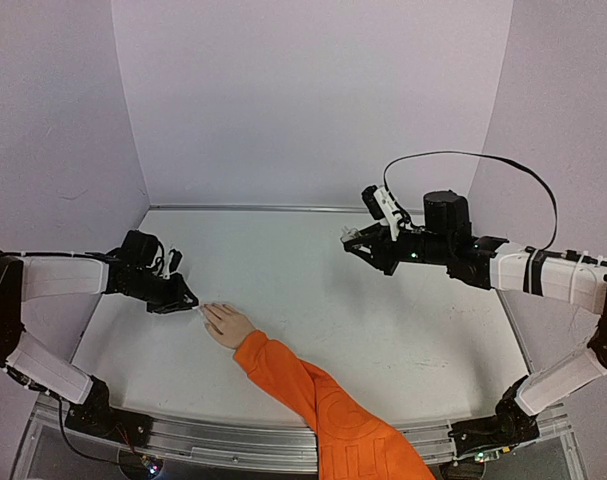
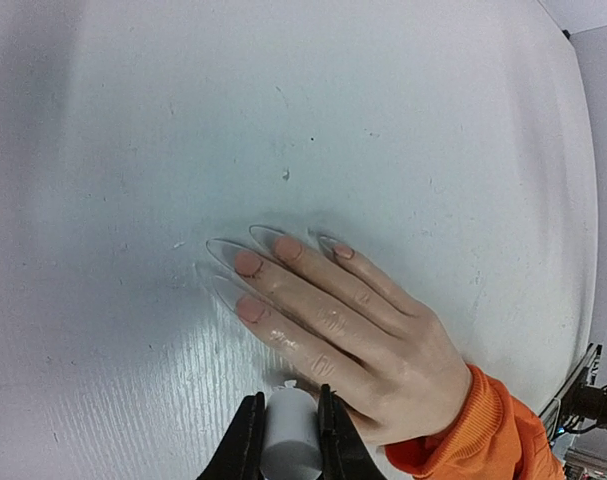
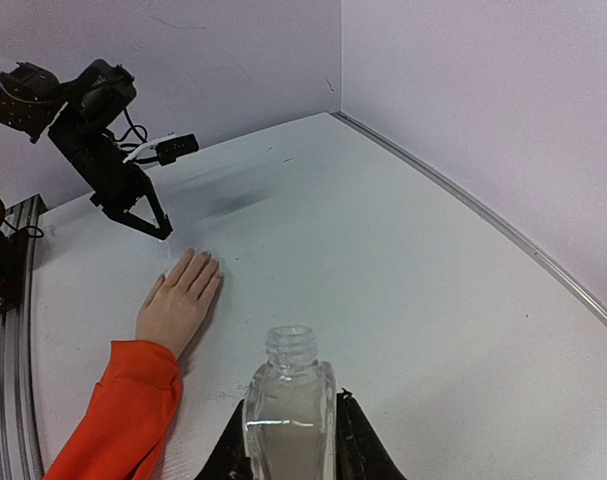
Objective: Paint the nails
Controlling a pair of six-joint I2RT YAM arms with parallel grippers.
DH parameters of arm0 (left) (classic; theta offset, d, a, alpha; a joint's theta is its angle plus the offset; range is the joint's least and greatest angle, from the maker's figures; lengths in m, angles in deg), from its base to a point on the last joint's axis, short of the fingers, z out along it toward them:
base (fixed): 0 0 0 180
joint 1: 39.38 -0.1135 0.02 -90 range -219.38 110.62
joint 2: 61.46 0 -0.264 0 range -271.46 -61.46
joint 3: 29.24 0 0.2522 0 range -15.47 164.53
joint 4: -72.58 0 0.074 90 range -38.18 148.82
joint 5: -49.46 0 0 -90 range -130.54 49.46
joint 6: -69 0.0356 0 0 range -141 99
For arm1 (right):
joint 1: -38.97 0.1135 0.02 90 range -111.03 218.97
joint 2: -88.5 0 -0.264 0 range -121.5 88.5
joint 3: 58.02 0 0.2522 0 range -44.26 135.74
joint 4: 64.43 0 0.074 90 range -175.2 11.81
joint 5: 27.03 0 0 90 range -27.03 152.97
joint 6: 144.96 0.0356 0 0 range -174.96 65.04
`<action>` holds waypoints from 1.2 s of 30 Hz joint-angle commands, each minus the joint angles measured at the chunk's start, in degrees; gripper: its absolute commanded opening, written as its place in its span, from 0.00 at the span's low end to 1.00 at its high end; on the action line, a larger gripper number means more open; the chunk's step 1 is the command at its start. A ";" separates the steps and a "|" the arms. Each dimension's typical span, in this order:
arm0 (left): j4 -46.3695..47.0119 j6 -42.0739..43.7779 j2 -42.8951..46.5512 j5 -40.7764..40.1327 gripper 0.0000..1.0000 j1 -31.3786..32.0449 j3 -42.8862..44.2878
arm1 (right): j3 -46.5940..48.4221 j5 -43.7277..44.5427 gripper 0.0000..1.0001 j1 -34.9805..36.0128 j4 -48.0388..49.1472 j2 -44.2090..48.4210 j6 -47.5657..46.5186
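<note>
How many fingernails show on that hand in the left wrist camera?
4 nails on the hand, fanned at its fingertips: lowest, one just above it, topmost, and a smaller one rightmost. The thumb's nail is hidden.

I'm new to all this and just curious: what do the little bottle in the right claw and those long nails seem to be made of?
The bottle looks like clear glass or hard plastic: see-through, glossy, with a threaded neck and pale liquid inside. The nails look like clear plastic tips: long, pointed, transparent past the pink fingertips, though that's a guess.
</note>
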 commanded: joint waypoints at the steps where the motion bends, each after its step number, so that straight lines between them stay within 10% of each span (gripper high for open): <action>1: -0.55 -0.54 2.69 -0.10 0.00 -0.30 -0.24 | 1.74 -1.70 0.00 -0.24 3.53 0.86 0.50; 36: -0.02 -2.18 -1.02 3.81 0.00 1.71 -0.16 | 1.21 -2.23 0.00 -0.24 3.97 1.52 0.59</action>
